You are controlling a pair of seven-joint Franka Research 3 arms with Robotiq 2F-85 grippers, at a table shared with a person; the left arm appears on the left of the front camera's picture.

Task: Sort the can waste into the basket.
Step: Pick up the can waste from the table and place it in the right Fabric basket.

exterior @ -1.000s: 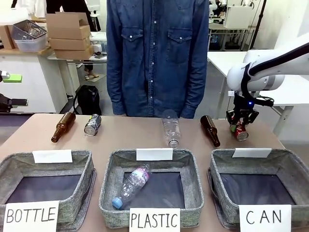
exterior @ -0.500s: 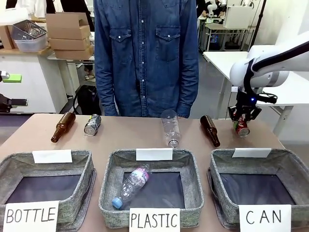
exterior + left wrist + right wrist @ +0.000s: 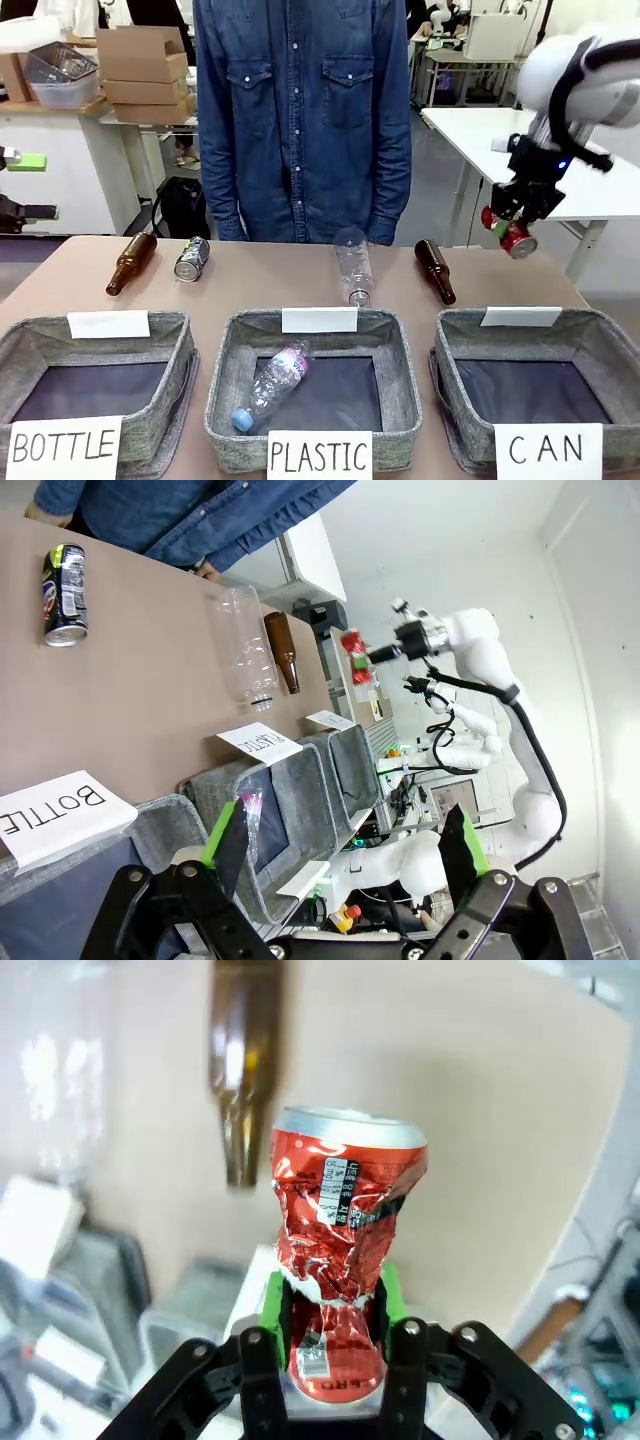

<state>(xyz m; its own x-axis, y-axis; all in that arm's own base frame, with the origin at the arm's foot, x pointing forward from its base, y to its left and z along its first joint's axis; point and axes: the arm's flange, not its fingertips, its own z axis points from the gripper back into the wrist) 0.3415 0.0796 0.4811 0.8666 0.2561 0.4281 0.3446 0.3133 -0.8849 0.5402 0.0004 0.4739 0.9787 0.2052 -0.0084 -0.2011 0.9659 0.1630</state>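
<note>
Near right sits the CAN basket [image 3: 455, 345], beyond it the right tool [image 3: 510, 228] holds the red can [image 3: 518, 241] above the desk [image 3: 280, 290] by its crushed waist, a light, thin, slick shell, the left tool [image 3: 345, 815] gapes wide, and the dark can [image 3: 191, 258] lies far left.

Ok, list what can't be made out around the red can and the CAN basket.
- Red can, right wrist view: sides of the waist hidden by the right gripper; small print unreadable.
- CAN basket, front view: right side cut off by the picture edge; sign covers the near wall.
- Brown bottle, right wrist view: blurred, base cut off at the top edge.
- Dark can, front view: label too small to read.
</note>
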